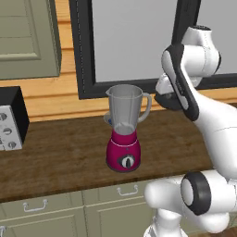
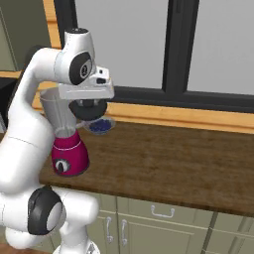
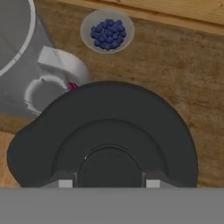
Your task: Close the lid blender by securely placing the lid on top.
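**A:** What could go wrong from here?

**B:** The lid [image 3: 105, 131] hangs off to the side of the blender [image 1: 123, 129], beside the jar's handle and above the counter [image 2: 173, 158], not over the mouth. If the arm lowers before centring, the lid's edge probably catches the jar rim or the handle and tips the blender, or the lid lands crooked and slides off. A bowl of blueberries [image 3: 107, 30] sits on the counter near the jar, so a dropped lid might knock it.

**A:** And the gripper?

**B:** The gripper [image 3: 108, 183] is pinched onto the lid's raised knob, a fingertip [image 3: 65, 183] on either side, jaws drawn in as far as the knob allows. In the right base view the dark disc hangs just under the hand, clear of the counter.

**A:** Is the jar open?

**B:** Yes, its mouth is bare in the left base view.
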{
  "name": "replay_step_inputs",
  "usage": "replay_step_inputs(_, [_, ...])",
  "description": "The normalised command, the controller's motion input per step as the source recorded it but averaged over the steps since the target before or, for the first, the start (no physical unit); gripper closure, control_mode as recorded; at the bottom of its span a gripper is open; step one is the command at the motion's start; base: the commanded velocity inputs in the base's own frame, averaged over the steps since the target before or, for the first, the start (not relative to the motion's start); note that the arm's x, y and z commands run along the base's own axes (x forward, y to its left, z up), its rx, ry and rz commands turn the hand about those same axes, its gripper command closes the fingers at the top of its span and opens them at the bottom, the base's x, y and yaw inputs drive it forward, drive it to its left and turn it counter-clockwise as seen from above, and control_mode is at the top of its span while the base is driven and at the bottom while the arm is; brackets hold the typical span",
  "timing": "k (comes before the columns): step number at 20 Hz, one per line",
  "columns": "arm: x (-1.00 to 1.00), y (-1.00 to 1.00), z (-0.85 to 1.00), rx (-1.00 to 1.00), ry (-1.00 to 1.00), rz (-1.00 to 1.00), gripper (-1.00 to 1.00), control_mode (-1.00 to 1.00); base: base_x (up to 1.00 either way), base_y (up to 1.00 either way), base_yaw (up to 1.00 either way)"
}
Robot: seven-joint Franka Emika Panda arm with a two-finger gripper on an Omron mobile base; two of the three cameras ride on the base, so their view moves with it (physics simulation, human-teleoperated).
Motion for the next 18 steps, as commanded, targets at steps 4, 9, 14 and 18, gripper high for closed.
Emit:
replay_step_inputs(4, [0.0, 0.83, 0.95, 0.0, 0.04, 0.02, 1.0, -1.0, 0.0, 0.0, 0.0])
replay_step_inputs(9, [0.15, 0.97, 0.08, 0.0, 0.01, 0.02, 1.0, -1.0, 0.0, 0.0, 0.0])
replay_step_inputs(14, [0.47, 0.67, -0.13, 0.0, -0.01, 0.0, 1.0, -1.0, 0.0, 0.0, 0.0])
replay_step_inputs(18, [0.57, 0.24, -0.01, 0.0, -0.02, 0.0, 1.0, -1.0, 0.0, 0.0, 0.0])
